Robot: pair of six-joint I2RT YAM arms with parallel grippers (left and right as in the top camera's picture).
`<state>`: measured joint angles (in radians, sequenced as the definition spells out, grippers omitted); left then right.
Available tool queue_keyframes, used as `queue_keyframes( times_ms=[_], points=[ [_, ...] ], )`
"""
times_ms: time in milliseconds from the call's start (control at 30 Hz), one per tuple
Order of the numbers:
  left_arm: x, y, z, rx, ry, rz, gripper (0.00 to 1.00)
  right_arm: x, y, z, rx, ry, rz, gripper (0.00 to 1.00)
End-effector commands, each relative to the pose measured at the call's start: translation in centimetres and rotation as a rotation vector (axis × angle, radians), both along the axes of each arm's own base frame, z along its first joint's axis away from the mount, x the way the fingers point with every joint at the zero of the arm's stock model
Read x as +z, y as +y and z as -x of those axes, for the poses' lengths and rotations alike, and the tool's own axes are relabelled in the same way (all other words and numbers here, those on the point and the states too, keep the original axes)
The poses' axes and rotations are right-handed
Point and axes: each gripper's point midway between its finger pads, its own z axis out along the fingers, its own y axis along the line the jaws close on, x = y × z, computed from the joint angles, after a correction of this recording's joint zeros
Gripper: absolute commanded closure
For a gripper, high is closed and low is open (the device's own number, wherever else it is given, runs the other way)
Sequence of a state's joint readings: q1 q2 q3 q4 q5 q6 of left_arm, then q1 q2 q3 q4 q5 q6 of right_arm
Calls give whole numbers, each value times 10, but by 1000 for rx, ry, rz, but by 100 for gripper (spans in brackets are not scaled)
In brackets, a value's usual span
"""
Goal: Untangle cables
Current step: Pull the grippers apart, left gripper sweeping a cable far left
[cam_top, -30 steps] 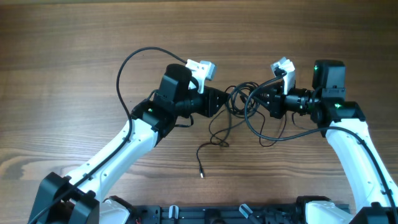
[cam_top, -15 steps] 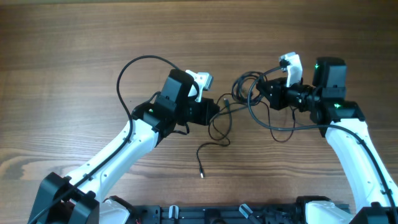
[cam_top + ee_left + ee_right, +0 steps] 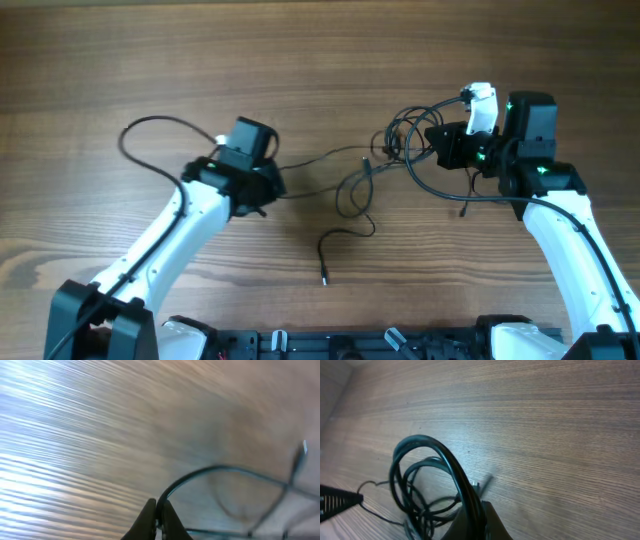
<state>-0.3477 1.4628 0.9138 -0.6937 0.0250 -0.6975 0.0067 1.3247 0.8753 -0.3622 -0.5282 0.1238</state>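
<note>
Cables [image 3: 462, 482], pinched by L tool [image 3: 159, 509], R tool [image 3: 434, 141]

A brown wooden worktop [image 3: 100, 60] with long horizontal grain fills the overhead view. Light falls evenly there; in the left wrist view a pale, bluish sheen lies across the wood.

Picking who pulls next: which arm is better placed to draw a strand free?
Left. The left gripper is shut on one thin strand leading out of the coiled bundle; the right gripper is shut on that bundle, probably better as anchor.
</note>
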Motion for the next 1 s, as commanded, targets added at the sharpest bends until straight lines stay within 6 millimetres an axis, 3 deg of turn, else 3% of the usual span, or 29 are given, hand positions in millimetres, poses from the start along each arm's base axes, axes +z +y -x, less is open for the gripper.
queue_keyframes(
  times_ms=[0,133,267,500,700,833,967],
  points=[
    [-2,34,-8,233,-1,-30,96,-5,-9,-5,-45,10,21,96],
    [-4,51,-8,296,17,-34,96,-11,-23,-8,-153,46,48,95],
    [-8,81,4,376,74,-83,96,-16,-51,-13,-323,86,68,96],
    [-10,118,11,499,115,-92,96,-20,-132,-13,-708,147,8,96],
    [-9,134,10,541,108,-101,96,-25,-206,8,-955,187,-39,96],
    [-7,166,11,576,87,-183,96,-31,-251,28,-1105,217,-69,96],
    [-5,198,13,588,74,-207,96,-41,-268,38,-1156,250,-77,96]
  ],
)
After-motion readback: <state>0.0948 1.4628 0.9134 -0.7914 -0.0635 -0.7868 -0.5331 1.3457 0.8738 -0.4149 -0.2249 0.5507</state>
